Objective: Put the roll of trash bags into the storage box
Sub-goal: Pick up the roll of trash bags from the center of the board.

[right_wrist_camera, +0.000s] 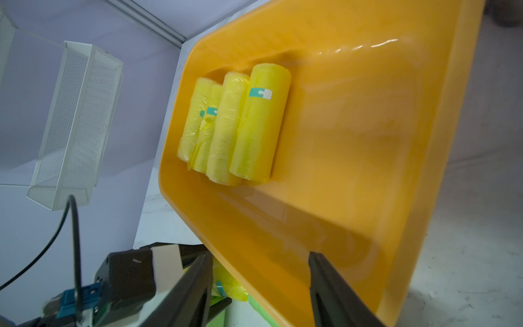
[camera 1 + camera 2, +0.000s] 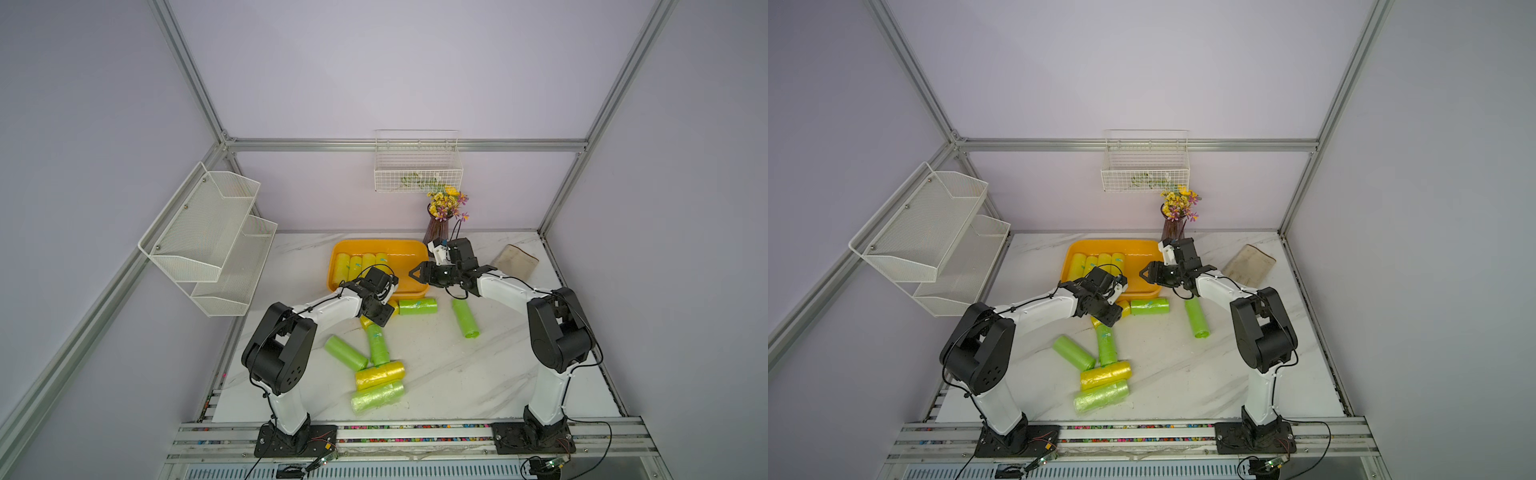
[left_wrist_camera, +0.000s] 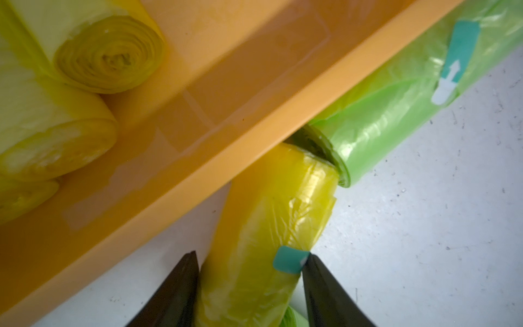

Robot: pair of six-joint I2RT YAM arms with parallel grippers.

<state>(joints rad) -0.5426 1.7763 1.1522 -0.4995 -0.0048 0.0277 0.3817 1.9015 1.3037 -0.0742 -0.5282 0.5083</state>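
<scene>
Left claw (image 3: pixel 252 253) pinches crinkly yellow roll (image 3: pixel 271 212)
Smooth orange storage box (image 3: pixel 226 170) just ahead — green roll (image 3: pixel 382 121) abutting; right claw (image 1: pixel 260 254) spread.

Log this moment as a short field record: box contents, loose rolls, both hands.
storage box: four yellow rolls side by side at one end
left hand: fingers against both sides of a yellow roll on the table beside the box
right hand: open, empty, over the box
also loose: five green rolls, one spare yellow roll
</scene>
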